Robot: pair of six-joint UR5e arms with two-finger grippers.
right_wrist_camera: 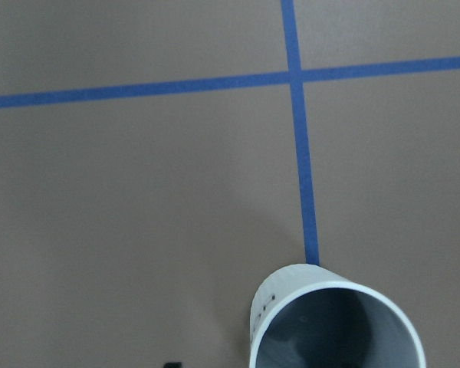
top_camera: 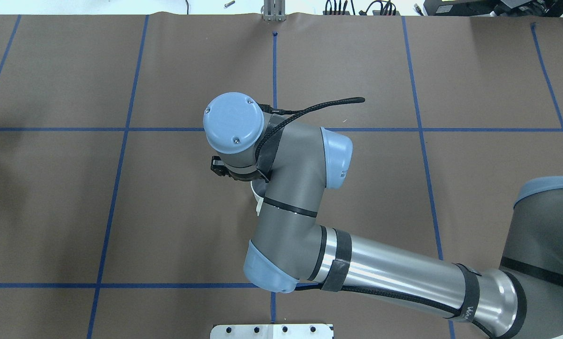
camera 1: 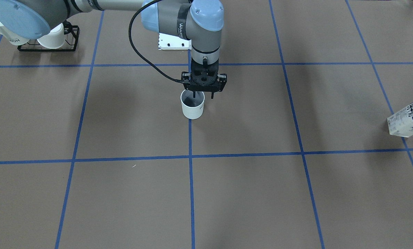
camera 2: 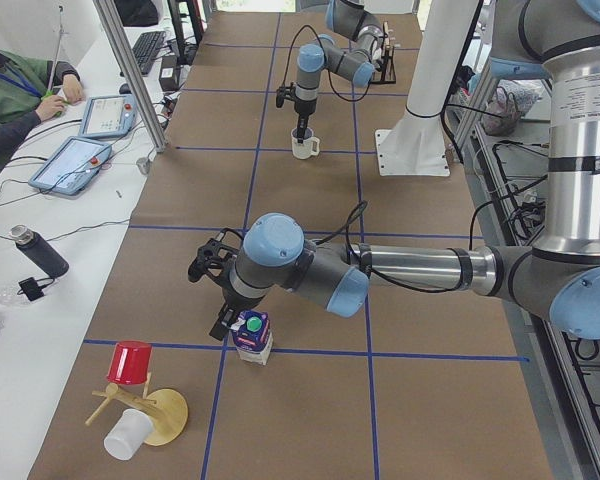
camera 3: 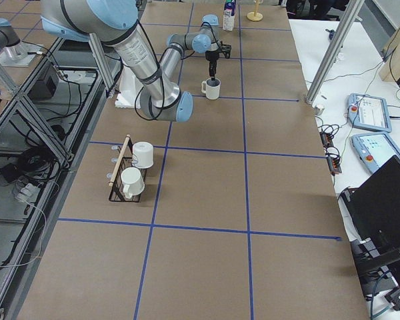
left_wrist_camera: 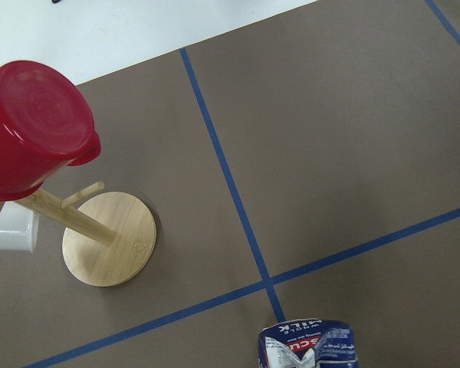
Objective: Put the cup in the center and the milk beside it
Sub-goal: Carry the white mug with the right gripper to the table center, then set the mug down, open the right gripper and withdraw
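Note:
The white cup (camera 1: pixel 192 108) stands upright on the middle blue tape line of the brown surface (camera 1: pixel 254 114). It also shows in the right wrist view (right_wrist_camera: pixel 333 322). My right gripper (camera 1: pixel 203 95) hangs straight down over it, open. One finger is inside the cup and one is outside its rim. The milk (camera 2: pixel 252 335), a blue-and-white carton with a green cap, stands far off at the table's left end, and it shows in the front view (camera 1: pixel 408 117). My left gripper (camera 2: pixel 202 266) hovers just beside and above the carton. I cannot tell whether it is open or shut.
A black wire rack (camera 1: pixel 49 43) with white cups stands near the robot's right side. A wooden mug tree (left_wrist_camera: pixel 107 238) with a red cup (left_wrist_camera: pixel 34 126) stands near the milk, with a white cup (camera 2: pixel 128 435) hanging on it too. An operator (camera 2: pixel 10 90) sits at the side table.

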